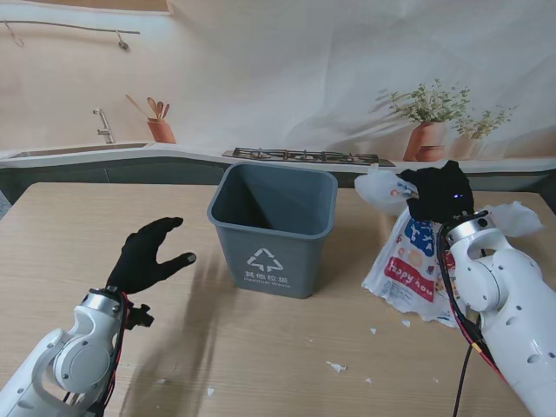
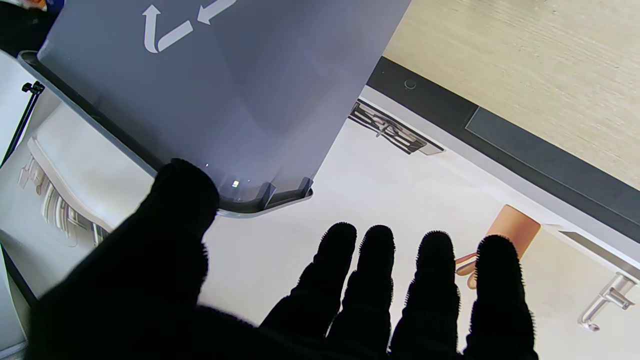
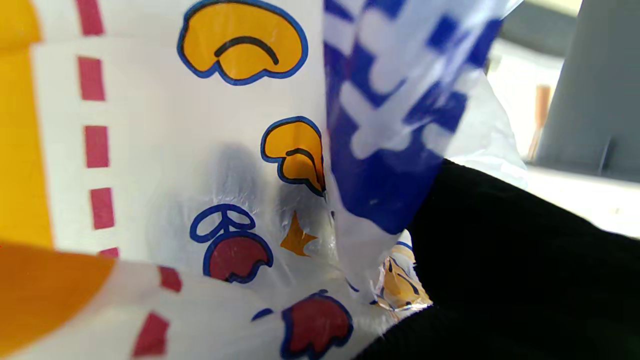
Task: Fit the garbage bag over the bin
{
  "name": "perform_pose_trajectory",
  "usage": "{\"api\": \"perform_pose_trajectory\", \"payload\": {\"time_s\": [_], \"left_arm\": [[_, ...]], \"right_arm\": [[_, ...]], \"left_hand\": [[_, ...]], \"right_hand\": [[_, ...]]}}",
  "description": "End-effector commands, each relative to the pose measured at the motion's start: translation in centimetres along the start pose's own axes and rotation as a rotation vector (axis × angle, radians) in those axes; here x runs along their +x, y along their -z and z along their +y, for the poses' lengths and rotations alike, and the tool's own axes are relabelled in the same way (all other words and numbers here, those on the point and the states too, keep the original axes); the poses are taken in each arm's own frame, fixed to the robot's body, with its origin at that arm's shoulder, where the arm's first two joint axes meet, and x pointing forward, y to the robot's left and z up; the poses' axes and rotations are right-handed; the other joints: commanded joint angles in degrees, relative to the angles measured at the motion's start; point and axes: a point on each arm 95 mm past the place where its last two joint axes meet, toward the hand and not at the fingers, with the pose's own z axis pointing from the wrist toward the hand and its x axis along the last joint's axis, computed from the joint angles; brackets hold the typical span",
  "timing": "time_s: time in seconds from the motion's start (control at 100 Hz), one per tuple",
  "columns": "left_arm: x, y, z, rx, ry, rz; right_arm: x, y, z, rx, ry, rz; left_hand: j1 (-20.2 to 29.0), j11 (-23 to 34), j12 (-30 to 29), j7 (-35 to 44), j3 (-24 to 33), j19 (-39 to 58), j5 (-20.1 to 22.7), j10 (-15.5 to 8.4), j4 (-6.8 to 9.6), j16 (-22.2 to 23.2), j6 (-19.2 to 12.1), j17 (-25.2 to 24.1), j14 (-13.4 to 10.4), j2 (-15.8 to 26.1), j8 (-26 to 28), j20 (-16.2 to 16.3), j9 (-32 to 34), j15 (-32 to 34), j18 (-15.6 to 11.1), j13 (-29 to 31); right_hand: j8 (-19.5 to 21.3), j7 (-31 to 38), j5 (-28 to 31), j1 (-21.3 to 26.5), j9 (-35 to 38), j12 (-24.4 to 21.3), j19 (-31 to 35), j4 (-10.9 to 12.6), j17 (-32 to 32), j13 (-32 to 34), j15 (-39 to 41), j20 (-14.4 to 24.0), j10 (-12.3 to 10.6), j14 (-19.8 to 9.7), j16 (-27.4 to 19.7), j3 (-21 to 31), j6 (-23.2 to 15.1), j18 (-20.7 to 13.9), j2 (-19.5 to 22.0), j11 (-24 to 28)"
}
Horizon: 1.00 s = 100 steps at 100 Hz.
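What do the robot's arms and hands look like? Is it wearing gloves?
Yes. The left hand and right hand wear fuzzy black gloves. Both arms are glossy white, rounded shells with silver wrist rings. Red and black cables run along each forearm.

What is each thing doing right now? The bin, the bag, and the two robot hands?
Bin: upright on the table, open top, no bag on it, nothing visible inside.
Bag: crumpled, lifted up beside the bin, its bottom end hanging down to the table.
Left hand: open, fingers spread, holding nothing, next to the bin.
Right hand: closed on the top of the bag.
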Motion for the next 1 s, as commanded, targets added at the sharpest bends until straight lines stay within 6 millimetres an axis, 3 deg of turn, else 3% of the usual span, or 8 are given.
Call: {"api": "perform_pose_trajectory", "payload": {"time_s": [0.0,0.11,0.54,0.8,0.99], "left_arm": [[0.2,0.0,0.2,-0.011,0.002,-0.001],[0.2,0.0,0.3,-0.014,0.001,0.0],[0.0,0.1,0.1,-0.003,0.002,0.002],[-0.1,0.0,0.1,-0.003,0.005,-0.001],[-0.1,0.1,0.0,0.001,0.005,0.001]], "right_arm": [[1.5,-0.9,2.2,-0.057,-0.015,-0.005],[2.6,-1.4,4.7,-0.169,-0.012,-0.027],[6.7,-3.6,13.7,-0.505,-0.019,-0.035],[8.9,-4.7,17.6,-0.64,-0.035,-0.009],[11.0,-6.3,18.9,-0.704,-0.113,0.007]], "left_hand": [[0.58,-0.13,-0.24,-0.74,0.81,-1.4,-0.25,0.95,2.33,-0.46,0.95,-0.7,0.31,-0.22,-0.21,-0.52,-0.74,-0.14,0.0,-1.24],[0.63,-0.15,-0.25,-0.71,0.85,-1.4,-0.24,1.09,2.33,-0.46,0.99,-0.71,0.32,-0.18,-0.19,-0.52,-0.75,-0.13,0.02,-1.28],[0.62,-0.19,-0.27,-0.78,0.71,-1.41,-0.25,1.01,2.33,-0.51,1.02,-0.73,0.31,-0.09,-0.22,-0.53,-0.78,-0.16,0.05,-1.3],[0.59,-0.23,-0.28,-0.82,0.63,-1.47,-0.31,0.94,2.33,-0.52,1.0,-0.79,0.22,-0.07,-0.24,-0.56,-0.89,-0.19,-0.01,-1.36],[0.62,-0.19,-0.27,-0.82,0.66,-1.48,-0.29,1.02,2.34,-0.51,1.05,-0.74,0.26,-0.14,-0.24,-0.57,-0.87,-0.18,-0.02,-1.33]], "right_hand": [[1.04,1.99,-1.32,2.62,1.39,1.3,3.1,0.7,-0.45,2.62,2.61,1.55,-0.15,-0.17,1.17,2.35,0.13,-0.1,1.05,3.57],[0.52,2.58,-1.97,3.28,2.34,2.16,3.82,1.5,0.22,3.7,3.94,1.94,-0.56,-0.39,1.41,1.45,1.35,0.06,1.54,5.08],[-0.82,5.04,-4.72,5.33,0.77,1.74,5.66,3.14,-1.08,2.42,7.37,3.22,1.62,-0.12,2.68,-1.08,4.03,-0.52,4.24,8.3],[-1.02,5.72,-6.19,5.88,-0.45,1.47,6.37,3.59,-1.87,1.24,8.2,3.71,2.21,-0.02,3.27,-2.31,4.59,-1.01,5.83,9.23],[-1.36,6.36,-7.25,6.37,-1.16,1.54,6.69,4.02,-2.45,0.41,8.55,3.95,2.31,-0.09,3.68,-3.56,4.95,-1.51,7.13,9.28]]}}
